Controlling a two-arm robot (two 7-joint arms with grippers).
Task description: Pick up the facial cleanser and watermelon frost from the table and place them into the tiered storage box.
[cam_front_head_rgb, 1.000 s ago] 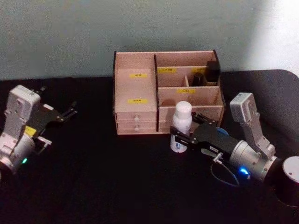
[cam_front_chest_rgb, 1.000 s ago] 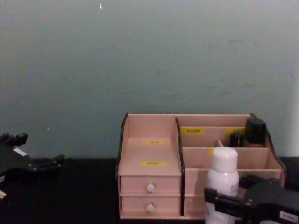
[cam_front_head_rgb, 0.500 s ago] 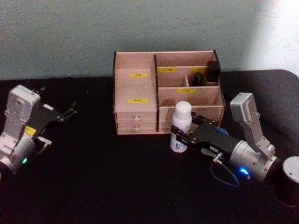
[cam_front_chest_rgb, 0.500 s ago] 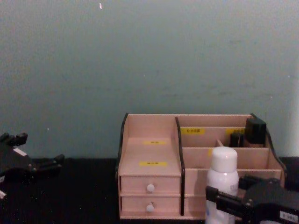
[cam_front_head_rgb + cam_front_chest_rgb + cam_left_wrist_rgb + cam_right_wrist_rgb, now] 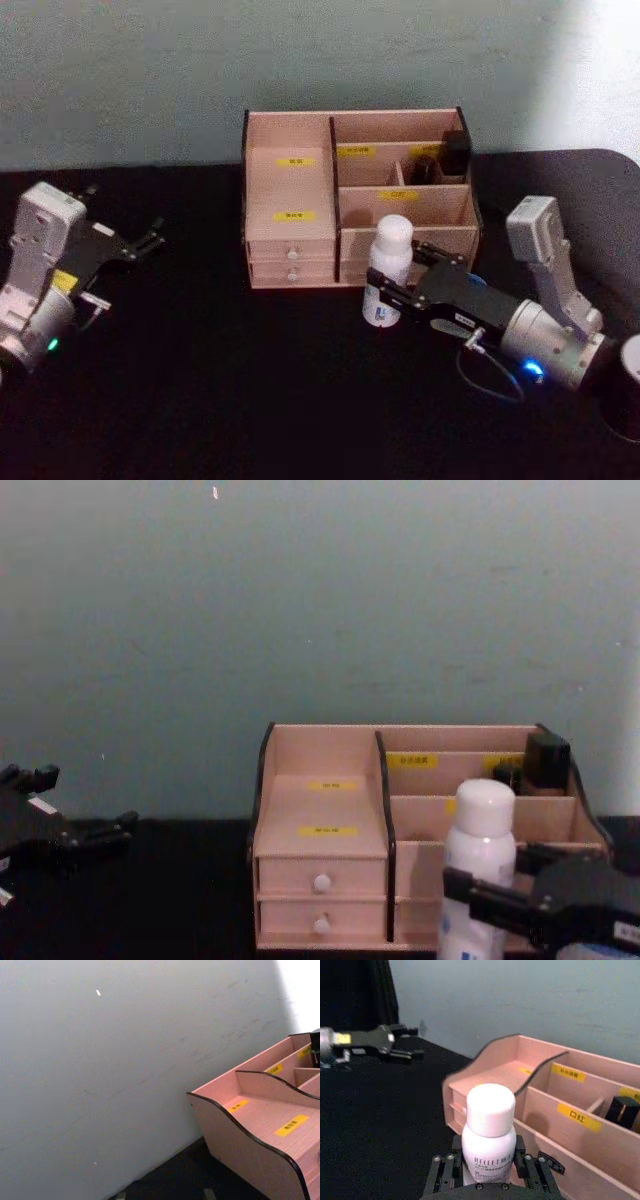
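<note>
Black table (image 5: pixel 250 400): right gripper (image 5: pixel 385 297) is clamping the facial cleanser (image 5: pixel 390 248) before the tiered storage box (image 5: pixel 290 132), nothing stowed yet; left gripper (image 5: pixel 148 238) is idling, splayed.

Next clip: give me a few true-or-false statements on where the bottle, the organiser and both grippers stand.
1. The right gripper has its fingers shut on the tall white cylindrical bottle. True.
2. That bottle lies on its side. False: it stands upright.
3. It sits inside the pinkish-wood tiered organiser. False: it is outside, in front of it.
4. The left gripper hangs open, far left of the organiser. True.
</note>
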